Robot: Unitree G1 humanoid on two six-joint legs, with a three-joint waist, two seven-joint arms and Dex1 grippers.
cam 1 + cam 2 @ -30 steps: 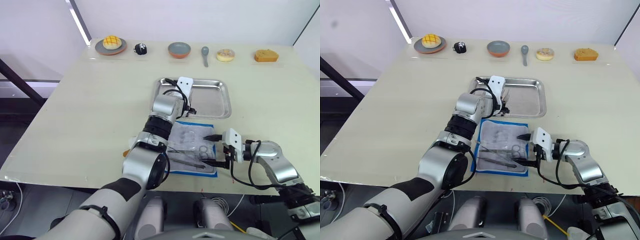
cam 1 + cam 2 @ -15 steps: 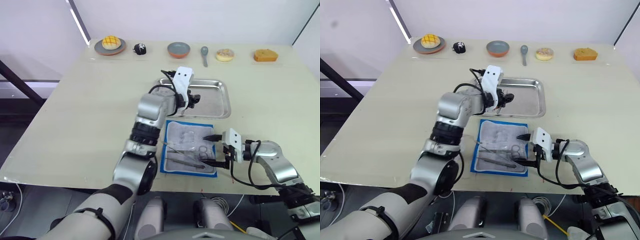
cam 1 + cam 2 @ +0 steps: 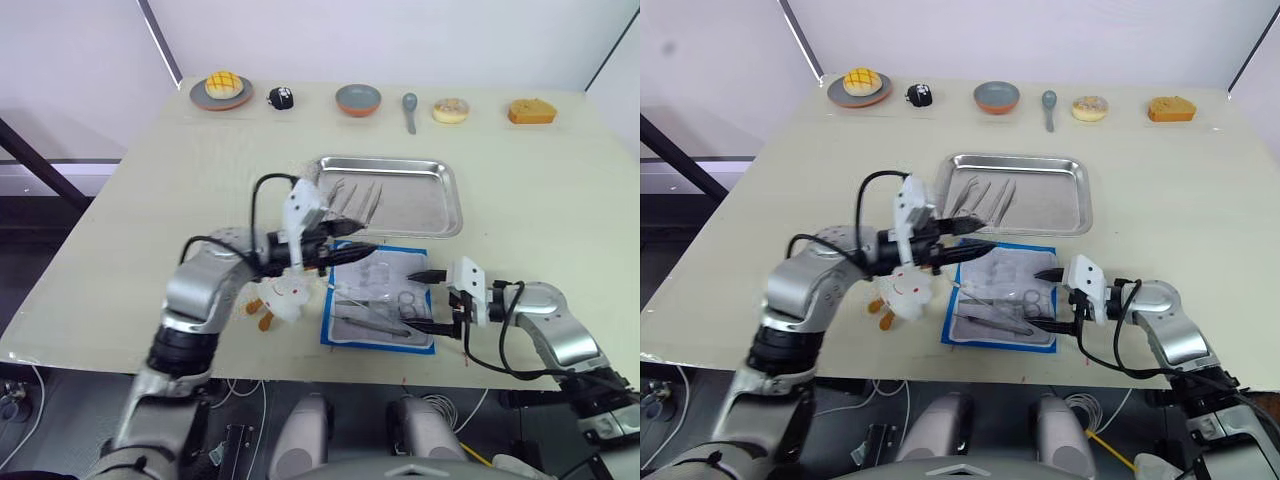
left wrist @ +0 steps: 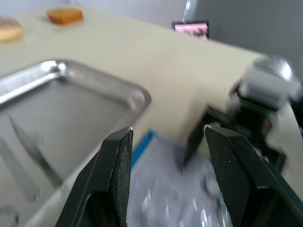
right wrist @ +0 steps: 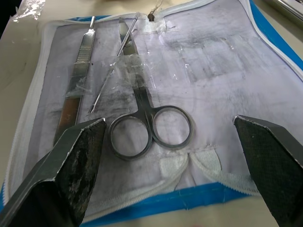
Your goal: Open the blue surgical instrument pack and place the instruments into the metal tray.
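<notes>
Nearest, the right pincer (image 3: 429,299) rests spread apart at the right edge of the opened blue pack (image 3: 381,296), where scissors (image 5: 144,117) and two slim tools lie. The left pincer (image 3: 352,242), also spread and empty, has pulled back from the metal tray (image 3: 430,200) to the pack's far-left corner. Several instruments (image 3: 352,199) now lie in the tray; the left wrist view blurs the pack.

No lettering, label or number can be read anywhere — not on the opened blue surgical instrument pack (image 5: 142,94). The metal tray (image 3: 440,205) bears none either — its surface is plain.
</notes>
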